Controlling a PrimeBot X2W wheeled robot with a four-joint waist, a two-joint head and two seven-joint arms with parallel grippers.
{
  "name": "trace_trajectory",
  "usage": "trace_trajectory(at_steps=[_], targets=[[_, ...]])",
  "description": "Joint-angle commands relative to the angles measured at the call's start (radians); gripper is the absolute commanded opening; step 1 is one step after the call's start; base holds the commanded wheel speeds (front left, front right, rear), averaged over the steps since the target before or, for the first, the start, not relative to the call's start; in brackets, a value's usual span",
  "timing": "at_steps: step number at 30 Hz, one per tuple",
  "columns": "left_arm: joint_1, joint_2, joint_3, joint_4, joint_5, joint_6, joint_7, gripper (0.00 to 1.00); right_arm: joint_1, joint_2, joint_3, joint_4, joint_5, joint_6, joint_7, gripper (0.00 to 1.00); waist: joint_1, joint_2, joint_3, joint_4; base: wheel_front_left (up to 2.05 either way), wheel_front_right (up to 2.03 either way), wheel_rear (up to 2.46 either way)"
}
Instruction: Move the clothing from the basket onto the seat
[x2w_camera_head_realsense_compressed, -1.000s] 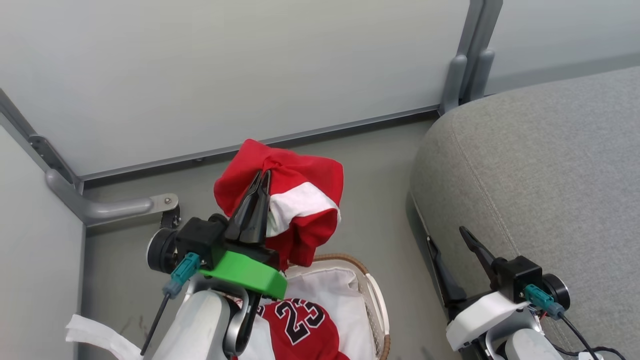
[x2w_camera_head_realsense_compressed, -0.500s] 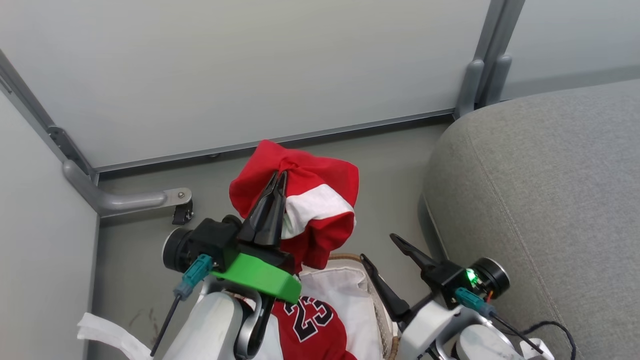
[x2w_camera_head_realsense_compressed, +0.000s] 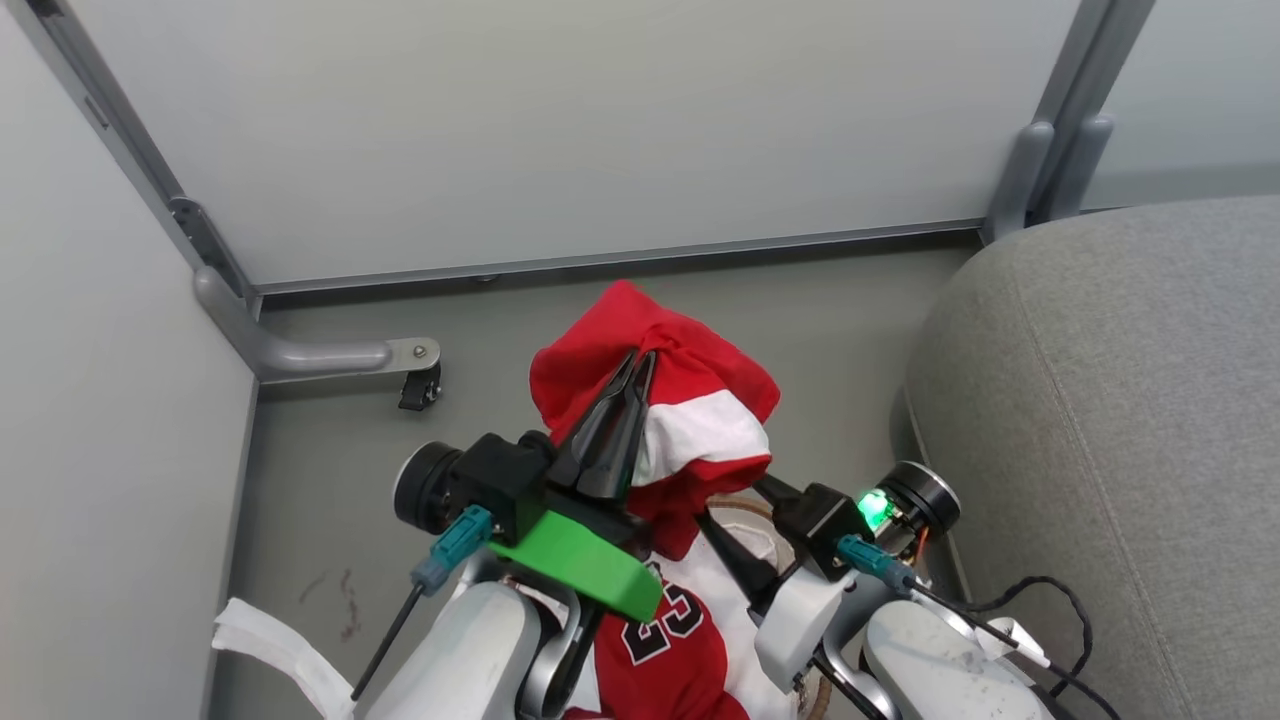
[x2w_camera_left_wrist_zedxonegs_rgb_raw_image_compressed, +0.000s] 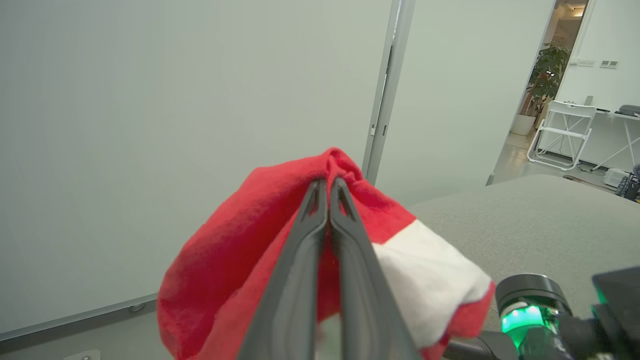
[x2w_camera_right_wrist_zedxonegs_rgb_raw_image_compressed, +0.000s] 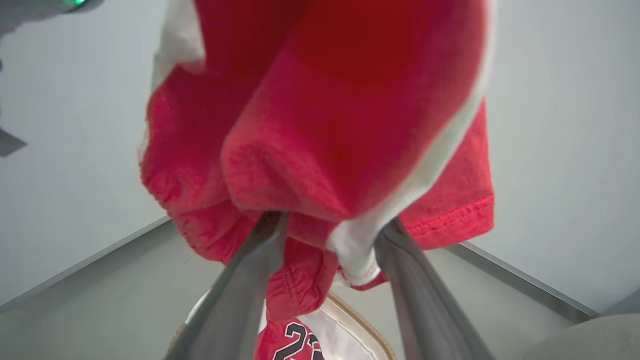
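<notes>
While left gripper (x2w_camera_head_realsense_compressed: 640, 356) stayed clenched on red garment (x2w_camera_head_realsense_compressed: 720, 378), cloth hung lifted above basket (x2w_camera_right_wrist_zedxonegs_rgb_raw_image_compressed: 358, 313), likely so nothing dragged on rim. Numbered garment (x2w_camera_head_realsense_compressed: 668, 640) lay in basket below. Right gripper (x2w_camera_right_wrist_zedxonegs_rgb_raw_image_compressed: 332, 223) sat under hanging hem, jaws parted either side of it, not yet pinching, probably to share load. Seat (x2w_camera_head_realsense_compressed: 1100, 400) stood at right, apart from cloth. Earlier, right gripper waited beside seat's edge, well apart from cloth; it had since swung left. Camera had shifted too.
</notes>
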Motion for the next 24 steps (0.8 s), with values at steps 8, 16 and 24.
trace_trajectory(at_steps=[8, 16, 24], targets=[[-0.007, 0.002, -0.02, 0.006, -0.01, 0.012, -0.001, 0.0, 0.014, -0.001, -0.006, -0.007, 0.078, -0.001, -0.002, 0.0, 0.0001, 0.0, 0.002, 0.039, 0.0, 0.0, 0.0], [0.025, 0.002, 0.009, 0.024, -0.001, 0.012, 0.0, 1.0, 0.052, -0.001, -0.046, -0.051, 0.11, -0.001, -0.002, 0.0, 0.0001, 0.0, 0.005, -0.023, 0.0, 0.0, 0.0], [0.036, 0.002, 0.055, 0.067, 0.055, 0.001, 0.0, 1.0, 0.099, -0.002, -0.081, -0.119, 0.122, -0.001, -0.002, 0.0, 0.0001, 0.0, 0.027, -0.175, 0.0, 0.0, 0.0]])
